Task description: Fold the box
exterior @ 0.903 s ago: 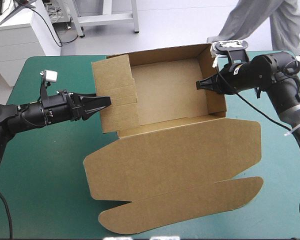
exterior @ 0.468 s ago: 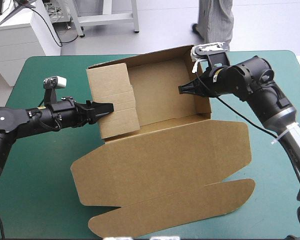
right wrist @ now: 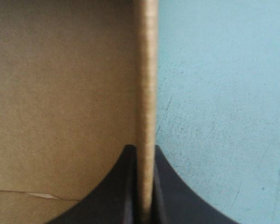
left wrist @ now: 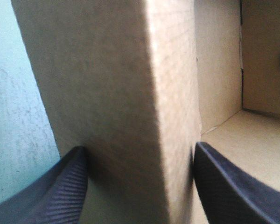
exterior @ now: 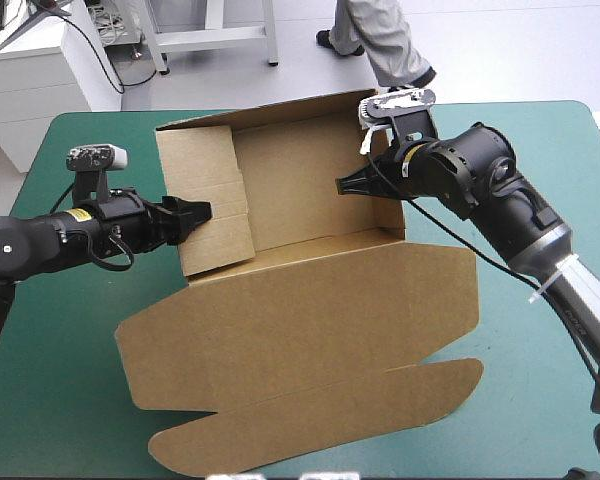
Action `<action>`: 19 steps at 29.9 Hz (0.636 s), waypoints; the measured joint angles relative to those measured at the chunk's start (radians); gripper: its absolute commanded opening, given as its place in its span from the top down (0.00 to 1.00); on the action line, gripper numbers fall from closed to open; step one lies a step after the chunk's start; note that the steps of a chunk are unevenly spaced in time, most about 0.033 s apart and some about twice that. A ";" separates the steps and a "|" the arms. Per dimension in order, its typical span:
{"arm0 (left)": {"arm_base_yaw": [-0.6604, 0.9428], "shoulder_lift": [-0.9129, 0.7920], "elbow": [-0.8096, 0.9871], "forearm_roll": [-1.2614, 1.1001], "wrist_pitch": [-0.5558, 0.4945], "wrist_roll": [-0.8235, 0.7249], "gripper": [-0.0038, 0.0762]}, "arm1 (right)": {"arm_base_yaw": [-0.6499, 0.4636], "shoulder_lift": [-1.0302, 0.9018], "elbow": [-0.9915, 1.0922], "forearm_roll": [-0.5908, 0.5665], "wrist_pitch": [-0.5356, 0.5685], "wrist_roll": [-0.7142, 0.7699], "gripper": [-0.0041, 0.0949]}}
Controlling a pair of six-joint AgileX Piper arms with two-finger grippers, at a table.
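At the left side of the table you see the left gripper reaching in level toward the box. Its black fingers stand spread apart, one at the outer face and one at the inner face of the left wall. This wall is a thick, doubled panel that stands tilted, not fully upright. In the left wrist view the outer finger touches the board, but you cannot tell how firmly the wall is squeezed. The box is held up over the middle of the table, a little turned, as an open tray. The tray floor is toward the far edge, with the back wall close to that edge. The lid sticks out above the teal-green cover toward the near edge, and its rounded tuck flap is almost at the near edge. On the right side, the right gripper comes in from the near right side and meets the right wall at its top. In the right wrist view its fingers are pressed nearly together and pinch the thin edge of this wall between them. The inside of the tray is at one side of them and bare cover at the other.
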 measured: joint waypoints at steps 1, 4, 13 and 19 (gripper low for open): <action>-0.003 0.000 -0.011 0.020 0.008 -0.023 0.39 | 0.007 0.000 0.000 -0.007 0.000 0.008 0.96; -0.010 0.002 -0.024 0.075 0.032 -0.088 0.39 | 0.025 0.000 0.000 -0.025 0.000 0.033 0.96; -0.011 0.057 -0.036 0.121 0.059 -0.152 0.38 | 0.101 0.000 0.000 -0.152 0.015 0.119 0.96; -0.017 0.083 -0.037 0.124 -0.001 -0.181 0.38 | 0.116 0.000 0.000 -0.183 0.028 0.165 0.96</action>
